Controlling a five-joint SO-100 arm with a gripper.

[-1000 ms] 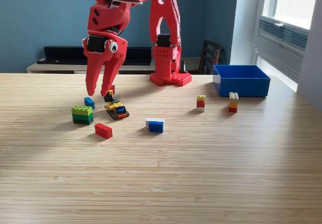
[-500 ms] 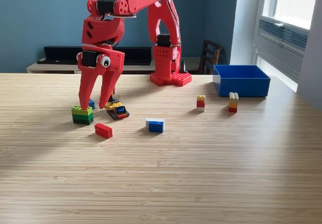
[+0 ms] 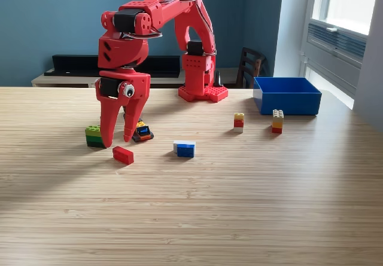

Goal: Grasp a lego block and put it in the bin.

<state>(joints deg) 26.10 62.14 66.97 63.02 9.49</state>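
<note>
One blue bin (image 3: 286,95), interior hidden.

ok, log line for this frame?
phase: approach | gripper: open, empty, above red block | green block: beside it | bin: nothing seen inside | placed: none seen
</note>
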